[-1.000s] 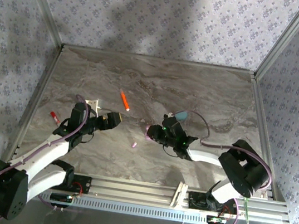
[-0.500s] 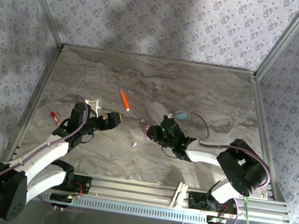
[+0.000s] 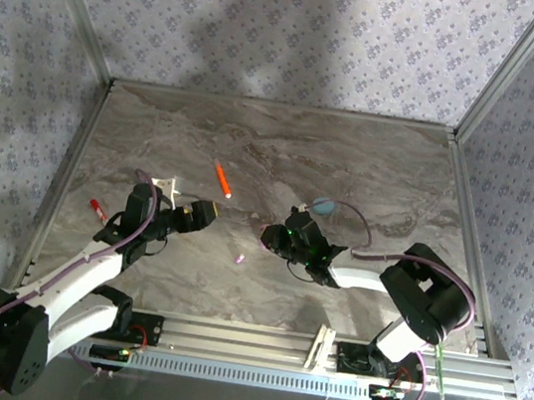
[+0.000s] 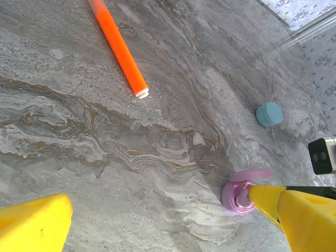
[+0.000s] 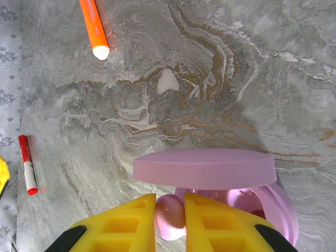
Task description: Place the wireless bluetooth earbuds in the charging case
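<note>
a shiny pink earbud (image 5: 169,218) is clamped in the right jaws; left jaws are held apart. the right elbow (image 3: 424,294) was moved left.

A grey marbled stone-look desk (image 3: 353,163) carries an orange pen-like plastic stick (image 3: 222,179) with a white tip, lying flat and slanted left of the middle. A small red-and-white marker pen (image 3: 97,207) lies well apart from it, near the left edge. Pale floral-patterned walls (image 3: 302,34) enclose three sides, and a ribbed aluminium rail (image 3: 256,339) runs along the near edge.
</note>
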Action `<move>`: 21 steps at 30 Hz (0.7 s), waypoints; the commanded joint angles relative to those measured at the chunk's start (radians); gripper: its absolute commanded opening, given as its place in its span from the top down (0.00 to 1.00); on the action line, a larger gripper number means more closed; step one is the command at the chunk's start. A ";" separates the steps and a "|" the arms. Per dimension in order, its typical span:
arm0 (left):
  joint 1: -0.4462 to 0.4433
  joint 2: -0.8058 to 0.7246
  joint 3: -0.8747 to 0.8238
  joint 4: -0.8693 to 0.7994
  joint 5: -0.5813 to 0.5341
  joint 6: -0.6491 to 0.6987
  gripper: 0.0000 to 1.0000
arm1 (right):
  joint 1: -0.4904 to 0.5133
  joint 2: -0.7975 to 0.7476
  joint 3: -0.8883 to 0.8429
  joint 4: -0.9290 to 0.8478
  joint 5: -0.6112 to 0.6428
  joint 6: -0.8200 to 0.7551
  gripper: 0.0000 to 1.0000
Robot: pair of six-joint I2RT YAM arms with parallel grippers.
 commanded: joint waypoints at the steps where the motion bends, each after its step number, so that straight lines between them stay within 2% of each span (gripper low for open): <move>1: -0.005 -0.017 0.026 0.008 0.008 0.008 0.00 | 0.002 0.016 0.008 0.000 0.027 0.013 0.81; 12: -0.005 -0.018 0.026 0.008 0.007 0.008 0.00 | 0.002 0.018 0.005 -0.002 0.035 0.020 0.81; 18: -0.005 -0.016 0.026 0.009 0.007 0.008 0.00 | 0.009 -0.011 -0.001 -0.037 0.049 0.021 0.68; 21: -0.006 -0.016 0.026 0.009 0.006 0.008 0.00 | 0.012 -0.029 -0.001 -0.062 0.060 0.018 0.68</move>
